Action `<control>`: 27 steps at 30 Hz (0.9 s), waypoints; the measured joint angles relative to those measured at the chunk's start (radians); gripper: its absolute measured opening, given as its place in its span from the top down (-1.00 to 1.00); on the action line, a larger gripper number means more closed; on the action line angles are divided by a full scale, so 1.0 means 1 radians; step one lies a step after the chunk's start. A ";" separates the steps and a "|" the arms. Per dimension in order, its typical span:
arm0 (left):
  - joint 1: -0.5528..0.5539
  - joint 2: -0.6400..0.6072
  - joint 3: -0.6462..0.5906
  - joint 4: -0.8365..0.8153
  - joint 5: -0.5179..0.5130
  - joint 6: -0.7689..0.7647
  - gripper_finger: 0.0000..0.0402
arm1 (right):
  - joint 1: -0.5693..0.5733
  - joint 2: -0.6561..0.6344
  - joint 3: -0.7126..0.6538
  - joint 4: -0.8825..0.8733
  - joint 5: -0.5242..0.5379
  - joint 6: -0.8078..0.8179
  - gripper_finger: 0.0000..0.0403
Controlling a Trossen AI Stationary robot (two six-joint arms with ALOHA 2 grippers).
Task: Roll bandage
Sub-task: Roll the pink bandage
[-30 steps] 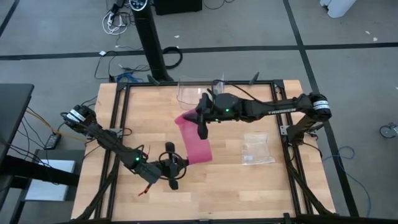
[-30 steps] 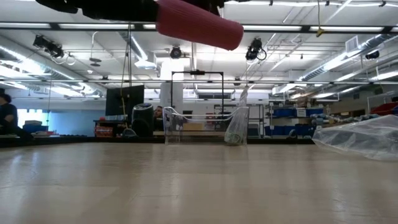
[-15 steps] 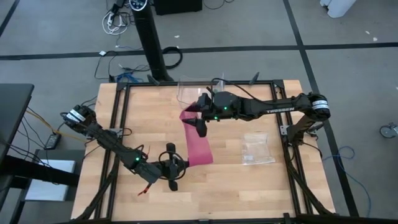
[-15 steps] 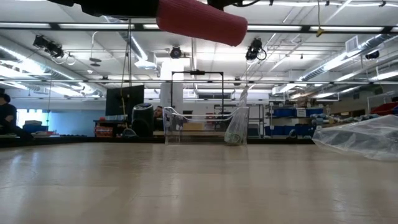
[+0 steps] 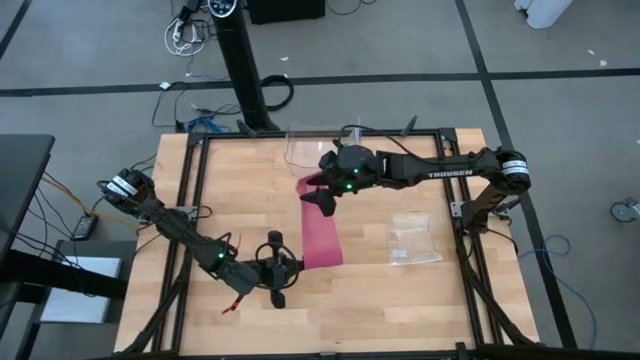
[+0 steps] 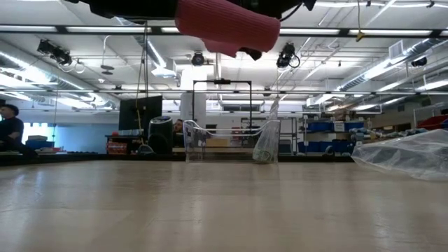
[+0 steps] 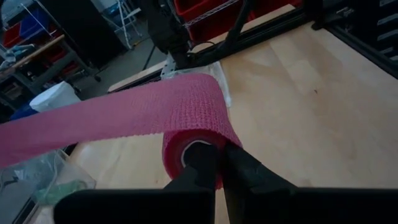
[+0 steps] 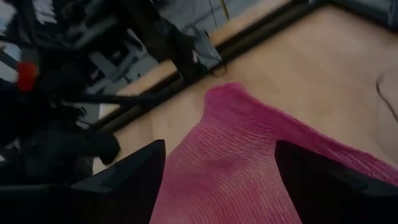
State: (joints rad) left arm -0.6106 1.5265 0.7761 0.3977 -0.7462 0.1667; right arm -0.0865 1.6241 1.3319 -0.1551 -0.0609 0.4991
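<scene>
The bandage is a magenta-pink strip [image 5: 320, 225] that runs across the table's middle and ends in a small roll [image 7: 198, 127] at its near end. My left gripper [image 5: 283, 263] is shut on that roll, which hangs high above the table in the low view [image 6: 227, 26]. My right gripper [image 5: 322, 197] stands open over the strip's far end [image 8: 242, 143], one finger to each side of it. I cannot tell whether it touches the cloth. My left gripper [image 7: 221, 152] has the roll by its open end face [image 7: 189, 152], the two fingers close together there. Whether one finger sits inside the core is hidden by the fingers themselves. The roll is lifted clear of the table, and the strip leaves its top toward the far side.
A clear plastic bin [image 5: 322, 145] stands at the far edge, with a green item inside it [image 6: 266, 143]. A clear plastic bag [image 5: 413, 238] lies toward the right. A small red item [image 5: 232, 305] lies near my left arm. A person [image 6: 8, 129] is in the room beyond.
My right gripper has opened and let go of the strip's far end, coming down a little. The strip's far end has shifted slightly to the right. The roll stays lifted in my left gripper.
</scene>
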 joint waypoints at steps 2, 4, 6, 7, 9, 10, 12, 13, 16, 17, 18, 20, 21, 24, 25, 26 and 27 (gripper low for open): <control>0.000 0.000 0.000 0.001 0.000 -0.009 0.94 | -0.003 0.000 0.000 -0.040 -0.033 0.006 -0.51; 0.000 0.000 0.000 0.000 0.001 -0.013 0.94 | -0.003 0.000 0.000 -0.080 -0.050 0.007 -0.50; 0.000 0.000 0.000 0.000 0.010 -0.014 0.94 | -0.003 0.000 0.000 -0.111 -0.083 0.006 -0.50; 0.000 0.000 0.000 0.000 0.016 -0.014 0.94 | -0.003 0.000 0.000 -0.124 -0.105 0.011 -0.50; 0.000 0.000 0.000 0.001 0.027 -0.015 0.94 | -0.003 0.000 0.000 -0.143 -0.146 0.028 -0.51; 0.000 0.000 0.000 0.001 0.027 -0.015 0.94 | -0.003 0.000 0.000 -0.150 -0.163 0.032 -0.51; 0.000 0.000 0.000 0.001 0.031 -0.016 0.94 | -0.002 0.000 0.000 -0.155 -0.185 0.042 -0.52; 0.000 0.000 0.000 0.001 0.036 -0.017 0.94 | -0.002 0.000 0.000 -0.155 -0.197 0.041 -0.52; 0.000 0.000 0.000 0.003 0.051 -0.019 0.94 | 0.000 0.000 0.000 -0.152 -0.206 -0.003 -0.52; 0.000 0.000 0.000 0.003 0.051 -0.022 0.94 | 0.002 -0.001 0.000 -0.149 -0.206 -0.026 -0.52; 0.000 0.000 0.000 0.003 0.051 -0.022 0.94 | 0.005 -0.005 0.000 -0.149 -0.206 -0.053 -0.52; 0.000 0.000 0.000 0.005 0.051 -0.022 0.94 | 0.012 -0.018 0.002 -0.154 -0.206 -0.120 -0.52; 0.000 0.000 0.000 0.004 0.052 -0.023 0.94 | 0.013 -0.030 0.007 -0.178 -0.205 -0.155 -0.52; 0.000 -0.003 0.000 0.005 0.057 -0.030 0.94 | 0.013 -0.086 0.020 -0.249 -0.173 -0.256 -0.52; 0.000 -0.007 0.000 0.005 0.057 -0.036 0.94 | 0.013 -0.111 0.020 -0.274 -0.144 -0.291 -0.52; 0.000 -0.015 0.000 0.005 0.057 -0.043 0.94 | 0.013 -0.137 0.020 -0.300 -0.106 -0.329 -0.51; 0.000 -0.025 0.000 0.008 0.057 -0.053 0.94 | 0.013 -0.162 0.019 -0.327 -0.065 -0.370 -0.50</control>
State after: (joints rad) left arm -0.6107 1.5016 0.7761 0.4057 -0.6888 0.1141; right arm -0.0738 1.4622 1.3512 -0.4824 -0.1264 0.1295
